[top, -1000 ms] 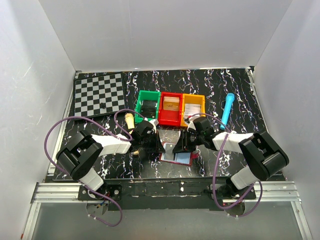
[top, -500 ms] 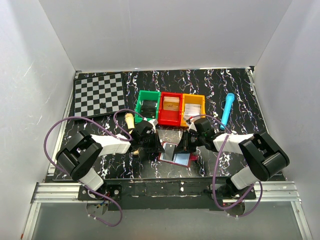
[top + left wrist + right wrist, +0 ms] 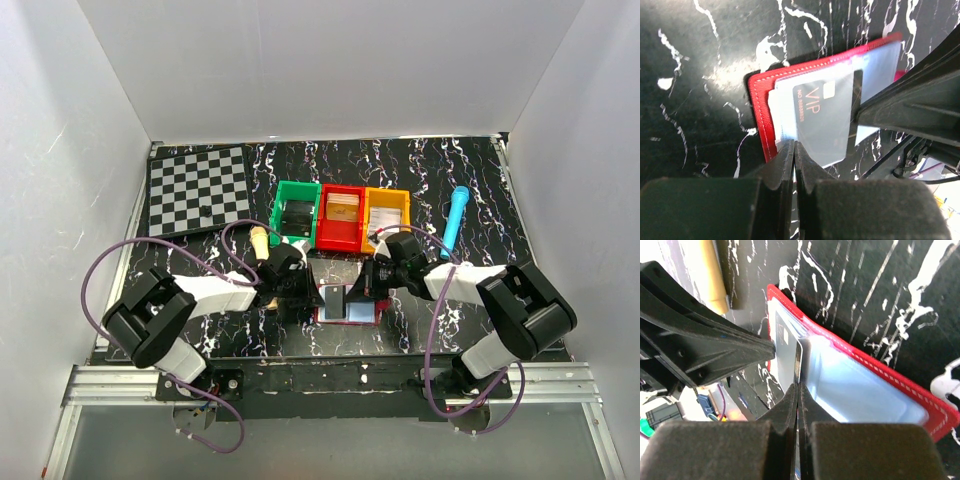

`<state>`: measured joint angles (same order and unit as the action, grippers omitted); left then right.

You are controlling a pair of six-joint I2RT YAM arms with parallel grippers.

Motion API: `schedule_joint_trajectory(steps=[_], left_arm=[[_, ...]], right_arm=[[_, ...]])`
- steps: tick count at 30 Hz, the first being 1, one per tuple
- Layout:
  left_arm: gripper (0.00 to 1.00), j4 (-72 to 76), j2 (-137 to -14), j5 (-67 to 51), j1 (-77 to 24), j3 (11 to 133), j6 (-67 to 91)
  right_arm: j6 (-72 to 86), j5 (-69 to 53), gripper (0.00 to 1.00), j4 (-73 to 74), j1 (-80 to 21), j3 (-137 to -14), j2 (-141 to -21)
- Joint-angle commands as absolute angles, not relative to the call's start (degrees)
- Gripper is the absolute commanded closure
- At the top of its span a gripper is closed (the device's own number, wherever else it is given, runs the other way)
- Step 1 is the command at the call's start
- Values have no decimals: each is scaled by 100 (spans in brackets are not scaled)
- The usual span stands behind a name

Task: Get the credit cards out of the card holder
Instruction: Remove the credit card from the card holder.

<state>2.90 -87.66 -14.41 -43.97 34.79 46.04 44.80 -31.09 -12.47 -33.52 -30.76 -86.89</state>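
Note:
The maroon card holder [image 3: 362, 312] lies open on the table in front of the bins, its pale-blue inside up [image 3: 865, 390]. A dark grey "VIP" card [image 3: 822, 115] sticks partly out of its pocket. My left gripper [image 3: 318, 297] is shut on the holder's near edge [image 3: 760, 115], its jaws pressed together [image 3: 795, 150]. My right gripper [image 3: 354, 293] is shut on the card's edge [image 3: 799, 386], and the card [image 3: 785, 352] shows edge-on between its jaws. The two grippers face each other across the holder.
Green [image 3: 295, 210], red [image 3: 341, 216] and orange [image 3: 387, 212] bins stand in a row just behind the holder. A blue cylinder [image 3: 457, 220] lies to the right. A chessboard [image 3: 198, 187] is at the back left. A beige peg [image 3: 259, 240] is beside the left arm.
Both grippers and the holder have shifted slightly left. The left arm's elbow has swung down and left. The grey card stands further out of the holder.

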Motion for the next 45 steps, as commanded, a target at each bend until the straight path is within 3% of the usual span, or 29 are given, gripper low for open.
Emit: schedule_joint_trajectory(steps=[1, 19, 45], left_arm=[[100, -184, -8315, -1213, -4412, 3349, 4500], [90, -35, -8120, -1441, -4412, 3603, 4298], [100, 150, -9088, -1565, -4412, 3850, 4280]], right_arm=[[4158, -3156, 99, -1047, -3393, -3541, -8736], [3770, -3006, 99, -536, -3393, -3612, -8816], [3955, -3234, 99, -887, -3393, -3366, -8622]])
